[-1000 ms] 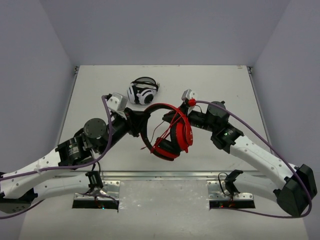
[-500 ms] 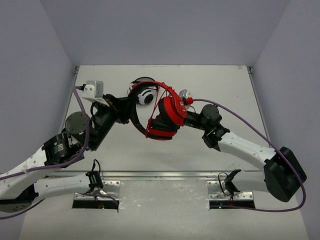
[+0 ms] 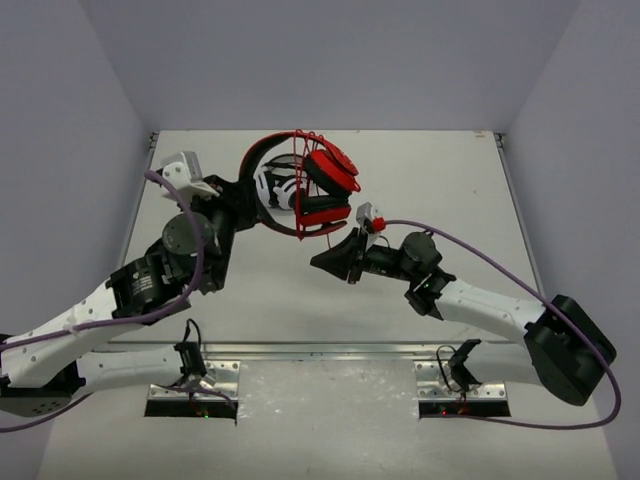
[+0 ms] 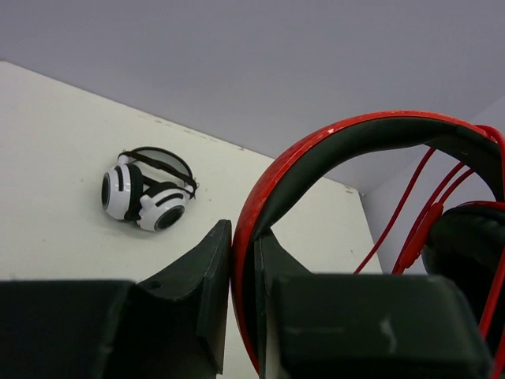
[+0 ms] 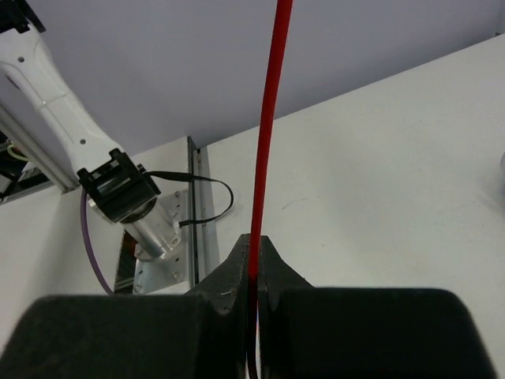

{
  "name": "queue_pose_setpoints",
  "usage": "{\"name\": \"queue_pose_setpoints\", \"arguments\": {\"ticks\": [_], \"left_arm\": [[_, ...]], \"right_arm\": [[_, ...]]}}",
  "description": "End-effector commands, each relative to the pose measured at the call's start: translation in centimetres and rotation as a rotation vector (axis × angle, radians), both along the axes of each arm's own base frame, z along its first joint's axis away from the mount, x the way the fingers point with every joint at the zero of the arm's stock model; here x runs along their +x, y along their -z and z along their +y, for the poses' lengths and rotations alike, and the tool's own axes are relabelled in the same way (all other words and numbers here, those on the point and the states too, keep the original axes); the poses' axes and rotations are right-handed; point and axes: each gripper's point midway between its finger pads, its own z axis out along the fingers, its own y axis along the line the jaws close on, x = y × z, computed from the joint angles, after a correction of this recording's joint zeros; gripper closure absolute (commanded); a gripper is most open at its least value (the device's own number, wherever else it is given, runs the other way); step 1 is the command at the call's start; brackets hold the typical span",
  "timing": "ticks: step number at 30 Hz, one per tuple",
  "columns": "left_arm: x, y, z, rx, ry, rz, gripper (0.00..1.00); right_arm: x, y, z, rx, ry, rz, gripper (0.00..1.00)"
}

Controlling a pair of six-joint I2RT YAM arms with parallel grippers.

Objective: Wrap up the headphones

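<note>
We see the left gripper, clamped on the headband, swing the red plastic over-ear headphones up and back; the right gripper now pinches the thin red cable (next loop ready).

white table here, boxed in by pale grey walls on three sides. soft even light, a metal rail along its near edge.

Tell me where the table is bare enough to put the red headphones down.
Bare: the far right area, between the red headphones and the right edge of the table; also the near middle strip between the left arm and right arm. Crowded: far middle, where the white-and-black headphones lie beside the left arm.
</note>
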Motion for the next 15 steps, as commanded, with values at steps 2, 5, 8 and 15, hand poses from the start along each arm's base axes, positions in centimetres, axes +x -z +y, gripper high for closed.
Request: {"name": "queue_pose_setpoints", "arguments": {"ticks": [2, 5, 8, 15], "left_arm": [[0.7, -3.4, 0.8, -0.223, -0.129, -0.052, 1.00], [1.4, -2.8, 0.4, -0.183, -0.186, -0.026, 1.00], [2.2, -2.5, 0.7, -0.171, -0.251, -0.015, 1.00], [7.5, 0.7, 1.5, -0.082, -0.324, 0.074, 1.00]], "right_arm": [[-1.8, -1.0, 1.9, -0.047, 0.004, -0.082, 0.99], [-2.9, -0.4, 2.8, -0.093, 0.016, -0.115, 0.99], [-4.3, -0.1, 2.8, -0.102, 0.032, -0.134, 0.99], [-7.4, -0.1, 4.8, -0.208, 0.017, -0.224, 0.99]]}}
